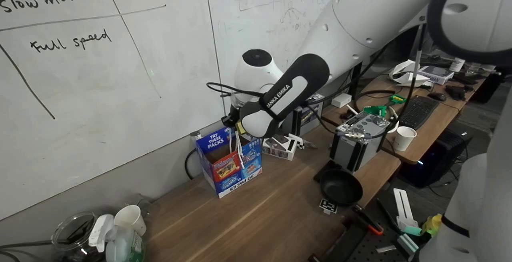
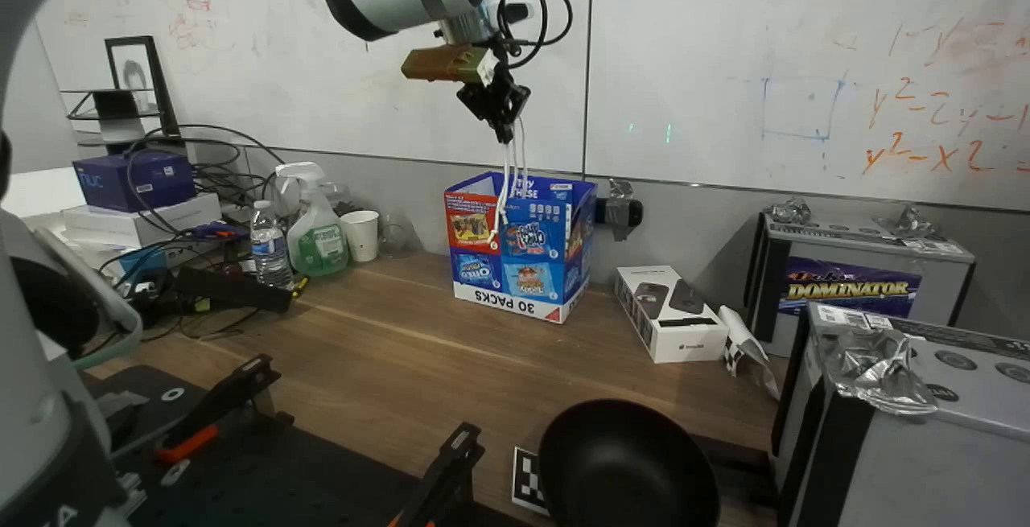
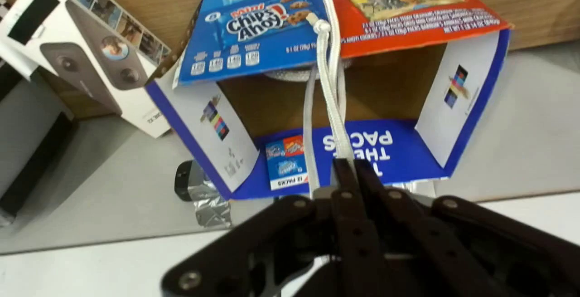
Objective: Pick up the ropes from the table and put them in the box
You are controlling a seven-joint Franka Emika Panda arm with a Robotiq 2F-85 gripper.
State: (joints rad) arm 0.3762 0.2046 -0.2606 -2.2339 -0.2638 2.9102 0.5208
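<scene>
The box (image 2: 527, 269), a blue carton with red and white print, stands upright on the table with its top open, against the wall. Above it hangs my gripper (image 2: 505, 139), its fingers shut on white ropes (image 2: 507, 177). In the wrist view the ropes (image 3: 334, 106) run from between the fingertips (image 3: 340, 170) across the opening, and their knotted ends drape over the outside of the box's printed panel (image 3: 272, 56). A white braided cord (image 3: 294, 75) shows inside, just under that panel's edge. In an exterior view the arm mostly hides the gripper, while the ropes (image 1: 239, 150) show.
Beside the box lie a white phone carton (image 2: 684, 334) and a tape-wrapped black object (image 2: 624, 209) at the wall. A black pan (image 2: 628, 463) sits nearer, with grey battery-like cases (image 2: 869, 261) beyond. A spray bottle (image 2: 318, 229) and paper cup (image 2: 360, 235) stand at the opposite side.
</scene>
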